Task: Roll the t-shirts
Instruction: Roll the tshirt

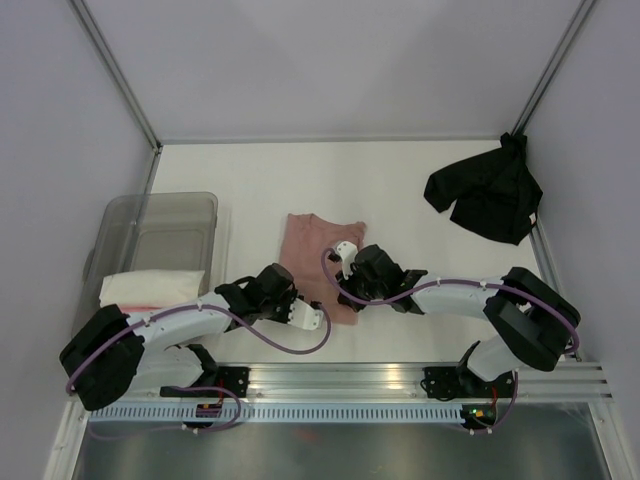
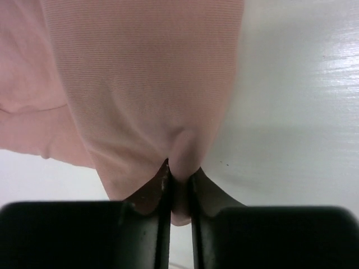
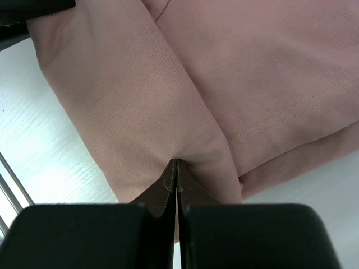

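**Salmon-pink tee pinched at its near edge by both hands**

- Far left: translucent grey bin (image 1: 165, 212), with a cream roll (image 1: 150, 288) at its near end.
- Left hand (image 2: 179, 180): jaws narrow, clamped on a fold of the salmon-pink tee (image 1: 315, 245).
- Tee: lies mid-bench (image 1: 400, 170), stretching away from both hands.
- Right hand (image 3: 176, 174): jaws pressed tight on a fold of the same edge, near the left hand.
- Far right corner: black tee (image 1: 487, 200), crumpled, well apart from the rest.

I count 1 salmon-pink t-shirt (image 1: 312, 243), 1 black t-shirt (image 1: 487, 198), 1 cream roll (image 1: 152, 287), 1 grey bin (image 1: 165, 212), 1 table (image 1: 300, 170) and 2 claws: left claw (image 2: 178, 182), right claw (image 3: 176, 174).
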You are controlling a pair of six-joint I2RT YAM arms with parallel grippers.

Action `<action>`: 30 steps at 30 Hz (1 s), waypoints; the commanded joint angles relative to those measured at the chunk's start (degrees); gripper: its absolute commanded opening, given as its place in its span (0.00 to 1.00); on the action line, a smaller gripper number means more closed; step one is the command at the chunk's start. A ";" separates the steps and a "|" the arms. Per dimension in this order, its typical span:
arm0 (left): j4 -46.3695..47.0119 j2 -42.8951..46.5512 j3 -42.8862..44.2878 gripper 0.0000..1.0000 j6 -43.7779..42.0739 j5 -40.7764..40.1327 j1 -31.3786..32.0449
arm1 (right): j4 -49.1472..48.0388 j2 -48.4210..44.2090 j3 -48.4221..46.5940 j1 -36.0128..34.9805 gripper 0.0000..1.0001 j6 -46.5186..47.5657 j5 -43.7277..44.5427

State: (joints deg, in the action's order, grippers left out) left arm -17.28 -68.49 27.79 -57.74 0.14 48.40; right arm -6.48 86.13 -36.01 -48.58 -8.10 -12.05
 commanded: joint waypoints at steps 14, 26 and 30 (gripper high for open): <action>-14.62 -0.59 10.00 0.02 8.69 11.55 -2.70 | -1.87 -22.57 7.44 -0.55 0.47 16.69 -2.45; -19.20 -2.61 14.83 0.02 8.43 17.35 -7.71 | 14.75 -24.00 6.30 -13.99 0.61 35.70 5.88; -19.28 -2.53 15.28 0.02 8.69 17.61 -7.88 | 8.61 -18.38 6.48 -17.78 0.62 32.63 17.56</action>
State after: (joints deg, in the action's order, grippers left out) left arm -35.77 -70.94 40.75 -50.65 14.15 40.84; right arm 6.09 64.90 -28.56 -64.51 24.29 -4.03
